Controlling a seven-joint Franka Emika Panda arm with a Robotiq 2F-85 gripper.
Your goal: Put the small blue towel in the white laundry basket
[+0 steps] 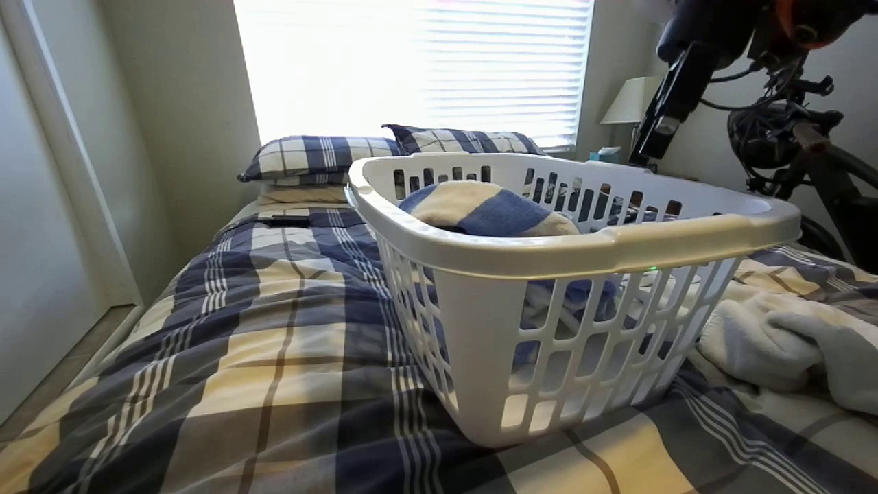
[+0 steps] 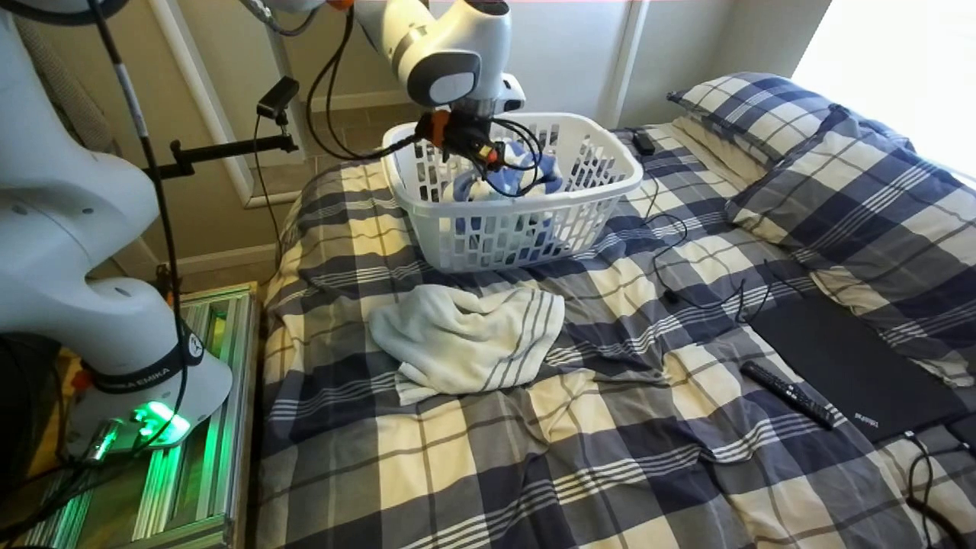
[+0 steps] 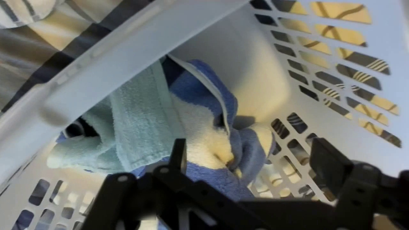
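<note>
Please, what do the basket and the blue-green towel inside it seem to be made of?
The basket: most likely moulded plastic, smooth with a soft shine, evenly white with round-cornered slots. The blue-green towel: probably terry cloth, matte, judging by its fuzzy surface in the wrist view; cotton or a blend, I cannot tell.

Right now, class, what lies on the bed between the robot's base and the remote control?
In an exterior view, the white towel with grey stripes lies between the robot's base and the remote control, on the plaid bedspread.
</note>
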